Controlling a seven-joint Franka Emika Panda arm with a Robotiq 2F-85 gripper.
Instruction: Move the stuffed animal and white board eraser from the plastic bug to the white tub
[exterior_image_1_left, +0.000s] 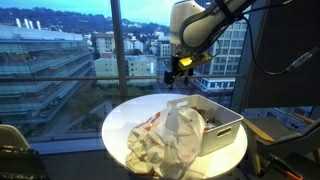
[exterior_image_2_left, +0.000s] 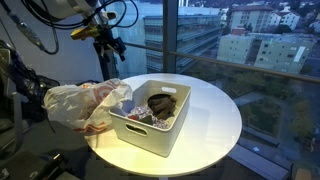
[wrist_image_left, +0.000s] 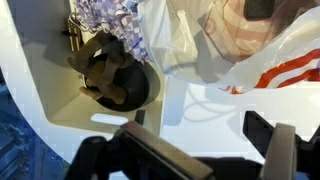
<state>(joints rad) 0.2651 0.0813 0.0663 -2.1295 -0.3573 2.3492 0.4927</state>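
Stuffed animal (wrist_image_left: 108, 75) is being seen lying inside the white tub (exterior_image_2_left: 140, 137), with the plastic bag (exterior_image_2_left: 80, 105) against that tub. The eraser is not being made out. Probably the loose bag could be caught and dragged over the tub if the claw (wrist_image_left: 205, 142) is being lowered carelessly. Above the tub's edge the claw is being held wide apart, gripping and touching nothing.

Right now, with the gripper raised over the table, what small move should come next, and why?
Probably shift the gripper over the plastic bag and begin lowering toward it. A brown stuffed animal already lies in the white tub, the jaws look open and empty in the wrist view, and I cannot make out an eraser in the tub, so it may be in the bag.
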